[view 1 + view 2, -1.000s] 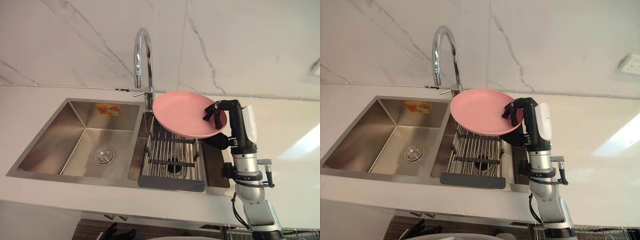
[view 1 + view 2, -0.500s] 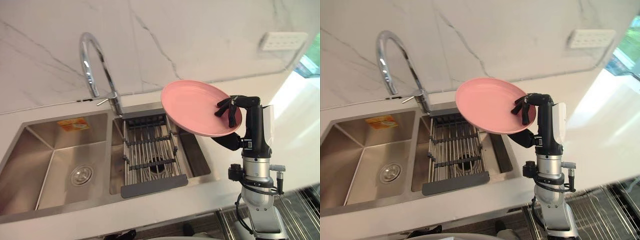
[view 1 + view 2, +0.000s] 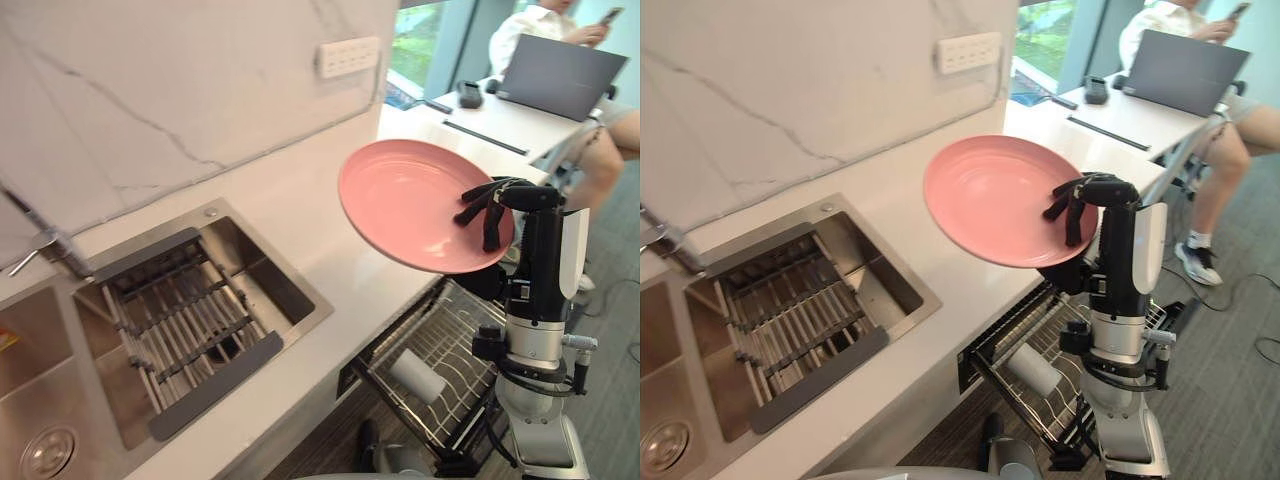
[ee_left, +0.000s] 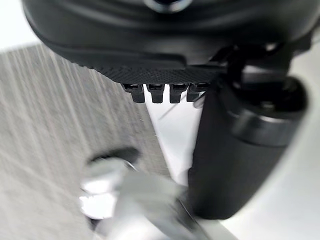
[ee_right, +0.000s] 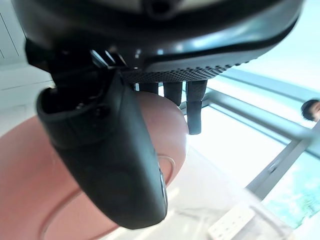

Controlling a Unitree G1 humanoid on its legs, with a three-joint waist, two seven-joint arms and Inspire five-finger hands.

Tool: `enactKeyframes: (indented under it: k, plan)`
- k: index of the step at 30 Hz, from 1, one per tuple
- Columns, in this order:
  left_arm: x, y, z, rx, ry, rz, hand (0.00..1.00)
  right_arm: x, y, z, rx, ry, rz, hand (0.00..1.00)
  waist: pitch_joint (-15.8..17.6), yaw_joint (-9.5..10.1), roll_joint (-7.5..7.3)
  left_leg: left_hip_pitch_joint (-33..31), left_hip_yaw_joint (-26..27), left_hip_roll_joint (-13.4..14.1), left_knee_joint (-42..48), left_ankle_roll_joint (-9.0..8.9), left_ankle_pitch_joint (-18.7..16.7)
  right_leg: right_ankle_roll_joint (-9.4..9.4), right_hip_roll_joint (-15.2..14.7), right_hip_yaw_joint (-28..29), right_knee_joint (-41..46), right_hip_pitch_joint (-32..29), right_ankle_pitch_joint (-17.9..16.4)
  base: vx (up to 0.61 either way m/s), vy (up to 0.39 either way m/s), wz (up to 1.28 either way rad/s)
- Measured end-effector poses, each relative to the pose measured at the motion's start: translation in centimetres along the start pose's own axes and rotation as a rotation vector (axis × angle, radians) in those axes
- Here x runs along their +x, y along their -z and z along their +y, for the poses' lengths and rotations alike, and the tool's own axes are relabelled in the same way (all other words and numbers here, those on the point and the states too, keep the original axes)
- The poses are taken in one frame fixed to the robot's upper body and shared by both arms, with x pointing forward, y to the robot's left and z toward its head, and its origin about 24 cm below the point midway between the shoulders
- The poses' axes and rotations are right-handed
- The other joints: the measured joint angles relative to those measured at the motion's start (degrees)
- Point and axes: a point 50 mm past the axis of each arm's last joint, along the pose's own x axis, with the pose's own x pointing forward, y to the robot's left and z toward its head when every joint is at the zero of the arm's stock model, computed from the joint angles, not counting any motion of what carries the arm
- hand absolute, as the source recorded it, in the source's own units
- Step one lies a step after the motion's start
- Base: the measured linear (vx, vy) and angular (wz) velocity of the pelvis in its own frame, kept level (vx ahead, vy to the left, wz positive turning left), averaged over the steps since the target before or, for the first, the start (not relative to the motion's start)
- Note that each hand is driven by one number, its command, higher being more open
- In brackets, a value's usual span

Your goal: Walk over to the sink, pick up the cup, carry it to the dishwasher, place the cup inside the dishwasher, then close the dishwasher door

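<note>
**Right hand brings a pink plate over the open dishwasher rack**

Left eye view: the right hand [image 3: 535, 235] grasps a pink plate [image 3: 415, 200] by its rim at the plate's 3 o'clock, dark fingers [image 3: 487, 208] curled onto the upper face. There is no cup in the hand; the plate is what it carries. The plate hangs tilted in the air above the counter [image 3: 300, 215] edge. The pulled-out dishwasher rack [image 3: 445, 345] lies at the plate's 6 o'clock, and a white cylinder [image 3: 417, 376] – possibly a cup, I cannot tell – lies on its side in it. The sink [image 3: 262, 262] with its grid insert [image 3: 170, 320] is off at 8 o'clock. A person at a laptop [image 3: 560, 75] sits at 1 o'clock.

Right eye view: the same scene, with the plate [image 3: 1000, 195] clear of the counter and the rack [image 3: 1040, 345] below it.

Left wrist view: the left hand [image 4: 165, 40] hangs over grey floor with nothing in it. It is open.

Right wrist view: the thumb [image 5: 110, 150] presses the plate's [image 5: 30, 200] underside, so the hold is a pinch at the rim.

A rim pinch on a wide plate gives little leverage, so the carry probably calls for a slow, steady descent – no wrist swing. The plate's far edge should clear the counter lip, and the landing spot should be beside the white cylinder, not on it.
</note>
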Motion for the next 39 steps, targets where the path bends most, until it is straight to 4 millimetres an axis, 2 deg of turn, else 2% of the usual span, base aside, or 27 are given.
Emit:
enactKeyframes:
  k: [1,2,3,4,6,7,10,12,15,18,19,25,31,34,36,39]
  plan:
    - [-0.1,0.3,0.5,0.018,-0.011,0.014,1.0,0.0,0.1,-0.2,-0.011,0.004,0.004,0.0,-0.15,-0.88,-0.99,0.25,-0.28,-0.86,0.26,-0.36,0.19,1.15,-0.91,0.38,-0.86,1.78,0.75,0.14,-0.088,-0.41]
    - [-0.2,0.9,0.7,0.034,-0.019,0.05,1.0,0.2,0.6,-0.7,-0.043,0.008,0.025,0.0,-0.34,0.11,0.12,0.49,-2.38,-0.79,0.85,-0.01,1.45,2.24,0.86,1.34,-5.49,4.03,3.31,0.14,-0.039,-0.55]
    - [-0.3,1.6,0.9,0.056,-0.02,0.083,1.0,0.2,1.0,-1.1,-0.065,0.017,0.053,0.0,-0.54,0.3,0.26,0.66,-2.75,-0.18,1.29,-0.94,2.1,2.12,2.4,2.39,-10.24,6.23,5.95,0.11,-0.022,-0.64]
    - [-0.3,1.7,0.9,0.065,-0.02,0.088,1.0,0.2,1.1,-1.3,-0.076,0.021,0.062,0.0,-0.77,0.11,0.65,0.76,-2.82,-0.15,1.24,-1.22,2.25,2.39,2.75,2.66,-11.94,6.89,7.23,0.06,-0.006,-0.4]
    - [-0.3,1.8,0.3,0.107,0.01,0.096,1.0,-0.4,1.8,-2.4,-0.128,0.019,0.11,0.0,-0.7,-0.17,0.5,0.66,-2.59,-0.56,0.62,-1.48,2.38,2.83,3.08,3.58,-16.12,8.18,9.74,0.07,0.042,-0.18]
    - [-0.2,1.8,-0.1,0.129,0.028,0.102,1.0,-0.5,1.9,-2.5,-0.138,0.016,0.125,0.0,-0.67,-0.28,0.54,0.82,-2.56,-0.66,0.56,-1.49,2.39,2.87,3.02,3.65,-16.11,8.24,9.78,0.02,0.086,-0.06]
    - [-0.1,1.7,-3.0,0.16,0.128,0.085,1.0,-1.3,2.3,-2.8,-0.158,-0.008,0.168,0.0,-0.81,-0.62,0.34,1.41,-2.42,-1.0,0.16,-1.51,2.33,3.34,2.6,4.02,-16.45,8.67,9.9,-0.04,0.078,-0.05]
    - [0.0,1.3,-3.0,0.21,0.149,0.076,1.0,-1.6,2.4,-2.6,-0.15,-0.02,0.184,0.0,-1.03,-0.67,-0.06,1.49,-2.04,-1.01,0.19,-1.63,2.17,3.41,2.61,4.44,-16.45,8.66,9.88,-0.05,0.037,-0.1]
    - [0.1,0.8,-3.2,0.231,0.15,0.06,1.0,-2.0,2.6,-2.6,-0.151,-0.024,0.208,0.0,-0.96,-1.23,0.13,1.41,-1.73,-1.16,0.27,-1.64,2.12,3.43,2.53,4.77,-16.46,8.45,9.88,-0.03,0.019,-0.06]
    - [0.2,0.7,-3.4,0.234,0.152,0.057,1.0,-3.2,4.0,-2.3,-0.158,-0.036,0.297,0.0,-0.79,-1.42,0.41,1.1,-1.75,-1.08,0.37,-1.65,2.13,3.49,2.62,4.78,-16.46,8.1,9.93,0.0,0.0,0.0]
    - [0.2,0.6,-3.6,0.24,0.155,0.053,1.0,-4.1,4.9,-2.1,-0.162,-0.039,0.37,0.0,-0.6,-1.35,0.74,0.84,-1.79,-1.07,0.41,-1.65,2.14,3.49,2.63,4.77,-16.46,7.82,9.93,0.0,0.0,0.0]
    - [0.3,0.3,-4.0,0.239,0.164,0.043,1.0,-7.0,7.3,-1.6,-0.184,-0.053,0.569,0.0,0.1,-1.35,1.95,0.05,-1.93,-1.13,0.68,-1.64,2.14,3.5,2.56,4.75,-16.47,7.14,9.93,0.01,0.027,0.0]
    - [0.5,-0.7,-4.3,0.264,0.171,0.016,1.0,-8.6,8.3,-1.2,-0.199,-0.056,0.654,0.0,0.8,-1.17,2.25,-3.82,-1.92,-1.39,2.18,-1.44,2.02,3.56,1.95,4.95,-16.43,3.81,9.97,-0.03,0.038,-0.02]
    - [0.9,-2.7,-4.8,0.274,0.171,-0.038,1.0,-8.1,9.4,-0.3,-0.192,-0.015,0.669,0.0,3.4,-1.0,2.39,-9.8,-2.16,-0.62,8.06,-0.66,0.11,3.32,1.4,5.1,-15.19,-0.49,10.78,-0.05,0.036,-0.03]
    - [1.1,-4.2,-5.4,0.253,0.172,-0.077,1.0,-7.0,9.8,0.0,-0.192,0.009,0.646,0.0,6.76,-0.51,3.22,-13.19,-2.49,0.31,12.83,-0.26,-1.59,3.29,1.3,5.2,-12.16,-3.39,10.77,-0.09,0.058,-0.05]
    - [1.2,-6.1,-5.8,0.224,0.162,-0.141,1.0,-5.9,10.4,0.9,-0.185,0.009,0.632,0.0,10.63,0.14,3.48,-17.24,-4.44,1.91,18.93,0.34,-3.95,2.46,1.42,5.06,-6.62,-7.39,9.3,-0.13,0.042,-0.06]
